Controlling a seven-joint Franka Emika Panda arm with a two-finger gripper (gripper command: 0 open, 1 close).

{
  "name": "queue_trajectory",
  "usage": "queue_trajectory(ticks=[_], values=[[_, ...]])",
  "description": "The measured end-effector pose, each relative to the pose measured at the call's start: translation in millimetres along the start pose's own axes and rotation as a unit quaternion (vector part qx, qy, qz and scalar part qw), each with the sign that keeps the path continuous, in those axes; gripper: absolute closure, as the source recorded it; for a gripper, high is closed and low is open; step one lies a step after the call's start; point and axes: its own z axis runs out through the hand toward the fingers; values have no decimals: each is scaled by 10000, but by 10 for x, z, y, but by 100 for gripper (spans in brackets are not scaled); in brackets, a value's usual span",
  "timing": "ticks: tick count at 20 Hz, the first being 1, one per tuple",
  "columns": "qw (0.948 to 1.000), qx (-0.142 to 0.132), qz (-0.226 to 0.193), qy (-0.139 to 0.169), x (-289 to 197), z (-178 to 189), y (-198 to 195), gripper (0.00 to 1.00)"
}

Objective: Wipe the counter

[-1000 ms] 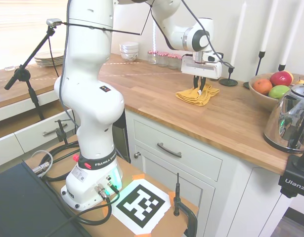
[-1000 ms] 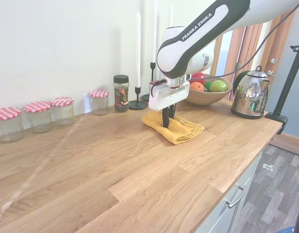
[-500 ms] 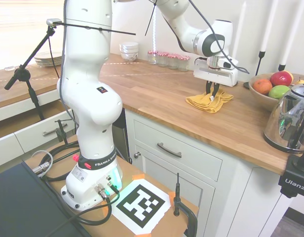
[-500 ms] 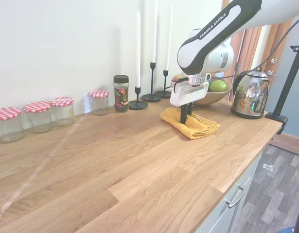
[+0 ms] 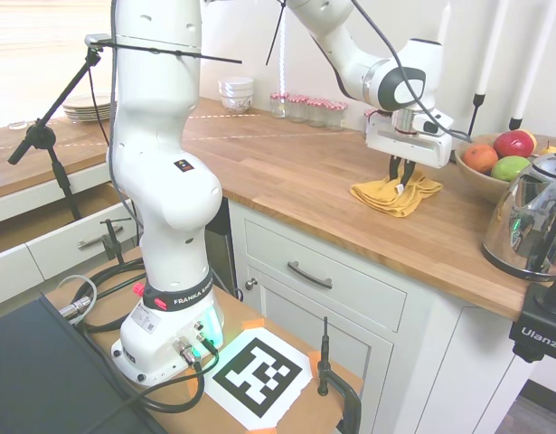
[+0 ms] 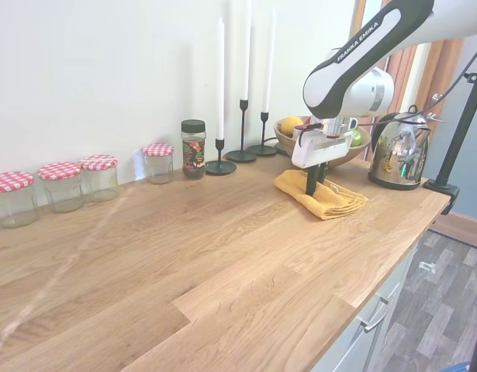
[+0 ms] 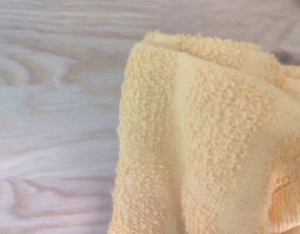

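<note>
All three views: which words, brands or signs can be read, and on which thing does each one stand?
"FRANKA EMIKA" on the white robot arm's upper link.
"FRANKA EMIKA" on the black band round the arm's base; only partly clear.
"Ulanzi" on the black camera mount.
Black-and-white square marker: a pattern, no words.
Label of the dark-lidded glass jar: too small to read.
Wrist view: no text.
</note>
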Motion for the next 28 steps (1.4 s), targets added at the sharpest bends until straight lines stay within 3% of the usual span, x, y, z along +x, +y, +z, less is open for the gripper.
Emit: queue_trajectory(ticks=[10, 28], values=[[9997, -105, -211, 78, -193, -1, -228, 100], [9964, -243, -801, 97, -1761, 31, -2095, 100]])
